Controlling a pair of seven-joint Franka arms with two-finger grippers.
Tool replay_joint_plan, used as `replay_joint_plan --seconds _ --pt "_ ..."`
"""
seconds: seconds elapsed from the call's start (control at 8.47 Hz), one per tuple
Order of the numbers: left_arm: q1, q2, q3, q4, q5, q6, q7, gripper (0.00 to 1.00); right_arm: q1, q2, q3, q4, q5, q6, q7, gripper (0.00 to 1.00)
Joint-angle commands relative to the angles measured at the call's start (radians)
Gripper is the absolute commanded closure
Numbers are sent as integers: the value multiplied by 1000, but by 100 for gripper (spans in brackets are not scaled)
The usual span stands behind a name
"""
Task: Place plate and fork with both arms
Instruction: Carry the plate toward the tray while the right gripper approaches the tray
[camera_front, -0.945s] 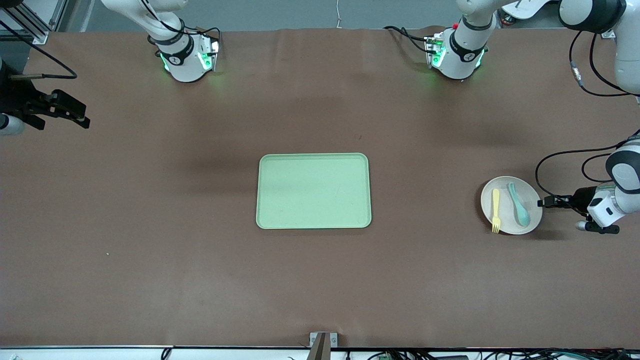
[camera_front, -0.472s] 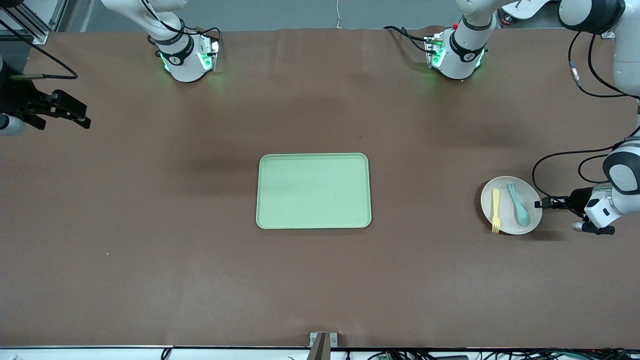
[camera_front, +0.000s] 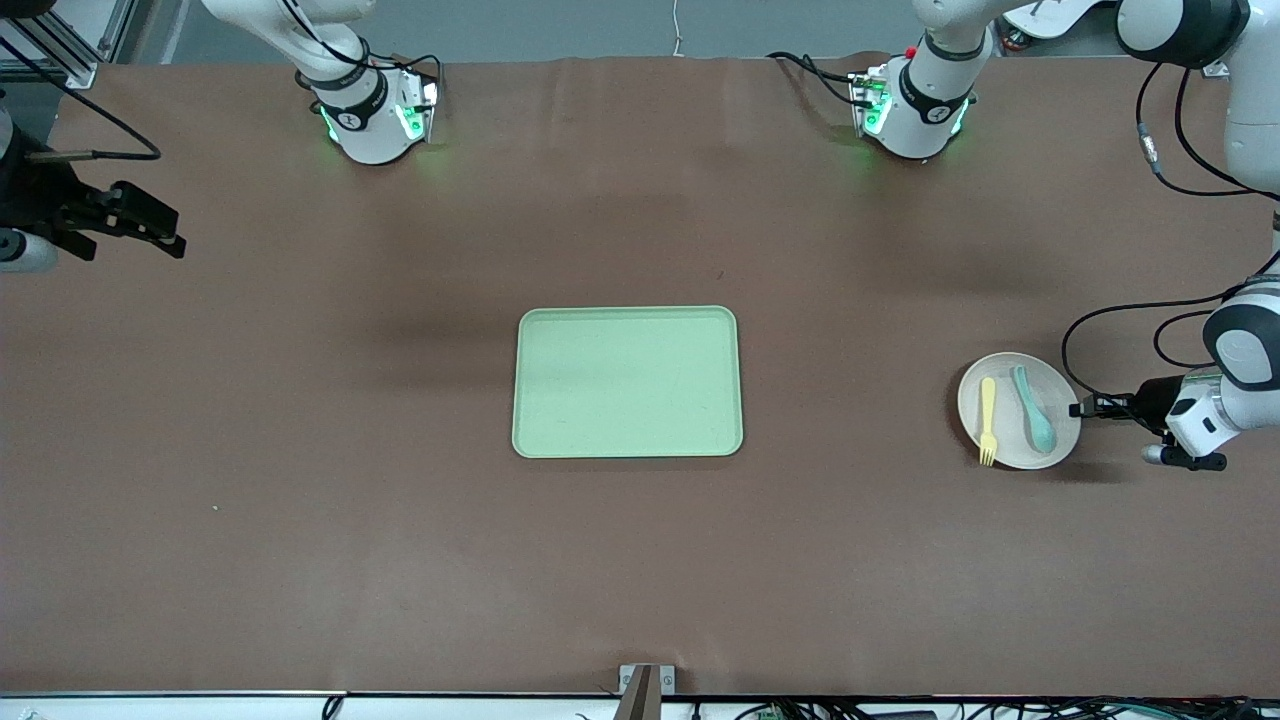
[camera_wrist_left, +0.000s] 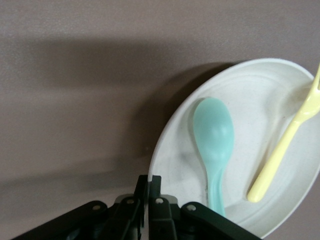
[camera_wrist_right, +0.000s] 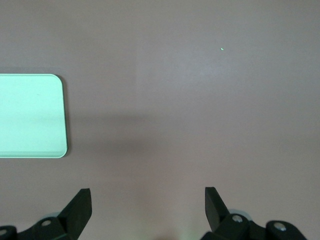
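Note:
The cream-beige plate (camera_front: 1008, 400) sits at the left arm's end of the table, with the pale yellow fork (camera_front: 988, 420) and a teal spoon (camera_front: 1036, 406) lying on it. My left gripper (camera_front: 1078, 408) is low at the plate's edge, shut on its rim. In the left wrist view the jaws (camera_wrist_left: 148, 182) pinch the rim of the plate (camera_wrist_left: 260, 95), with the spoon (camera_wrist_left: 214, 135) and fork (camera_wrist_left: 285, 150) on it. My right gripper (camera_front: 165, 235) waits open and empty above the right arm's end of the table; its wrist view (camera_wrist_right: 148, 200) shows bare table.
A light green rectangular tray (camera_front: 627, 382) lies empty in the middle of the table, and its corner shows in the right wrist view (camera_wrist_right: 30, 115). Brown tabletop surrounds it. The arms' bases stand along the edge farthest from the front camera.
The left gripper and the plate have shifted slightly toward the tray. The right gripper has barely moved.

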Motion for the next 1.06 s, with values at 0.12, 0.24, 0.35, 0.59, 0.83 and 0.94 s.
replay_joint_plan --seconds 0.12,0.24,0.35,0.59,0.83,0.94 --pt "-1 -28 -28 22 -7 -18 46 100 61 -1 2 -53 3 53 88 1" --pt "-1 -57 -67 29 -2 -22 48 100 96 2 2 -81 18 94 108 0" --pt "-4 -78 -91 30 -1 -40 47 100 128 8 2 -99 38 111 143 0" --pt "-43 -115 -134 39 13 -90 -22 100 208 17 2 -157 64 194 235 0" --pt "-134 -144 -157 36 12 -134 -177 100 250 26 2 -219 127 290 265 0" --pt "-169 -149 -194 38 12 -134 -276 100 289 51 2 -233 130 312 274 0"
